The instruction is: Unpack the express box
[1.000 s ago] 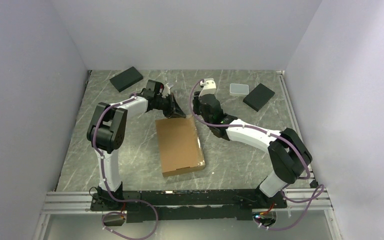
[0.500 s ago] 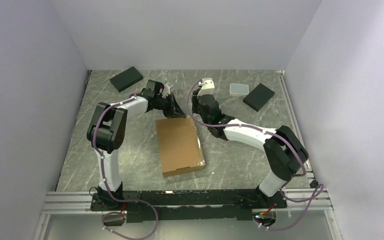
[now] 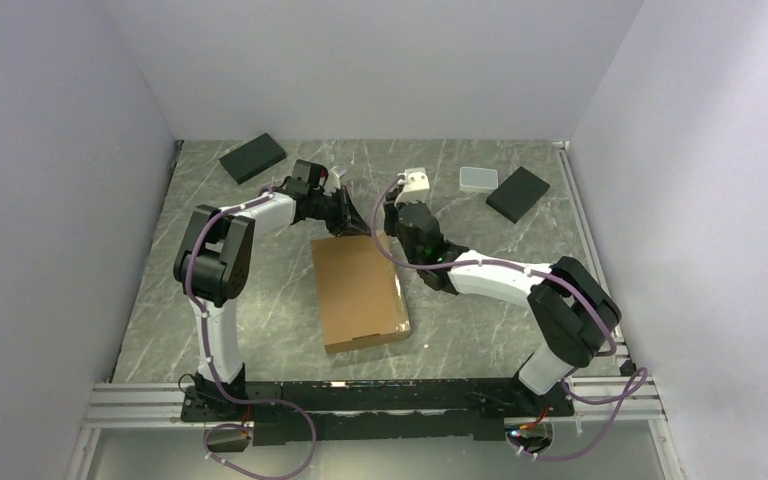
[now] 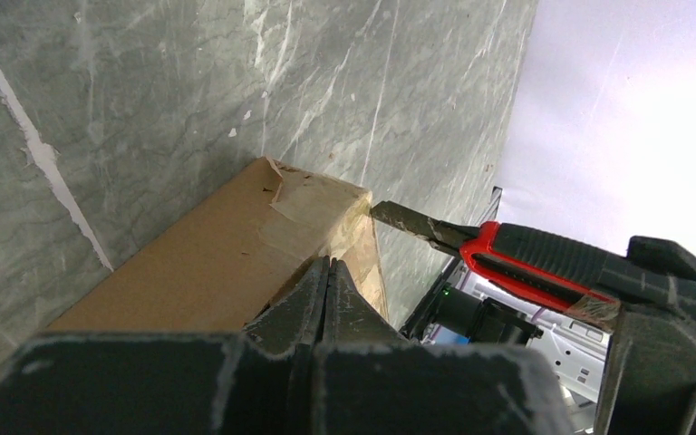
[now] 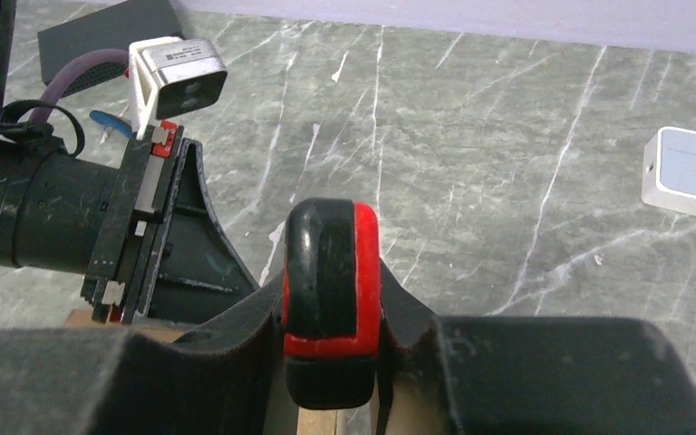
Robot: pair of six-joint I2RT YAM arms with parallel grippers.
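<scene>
The express box [image 3: 358, 290], flat brown cardboard, lies shut in the middle of the table. My left gripper [image 3: 353, 224] is shut and empty, its tips [image 4: 329, 265] pressed against the box's far end [image 4: 208, 263]. My right gripper [image 3: 394, 228] is shut on a red and black utility knife [image 5: 331, 281]. In the left wrist view the knife [image 4: 544, 258] reaches in from the right. Its blade [image 4: 408, 220] touches the taped far right corner of the box. The left gripper [image 5: 186, 263] shows just left of the knife in the right wrist view.
One black flat block [image 3: 253, 157] lies at the back left and another [image 3: 518, 193] at the back right. Beside that one sits a small white case [image 3: 478, 179], which shows again as the white case [image 5: 693, 172]. Walls close in the table on three sides.
My right arm has hardly moved, keeping the knife at the box's far right corner. The left arm and the box have not moved.
</scene>
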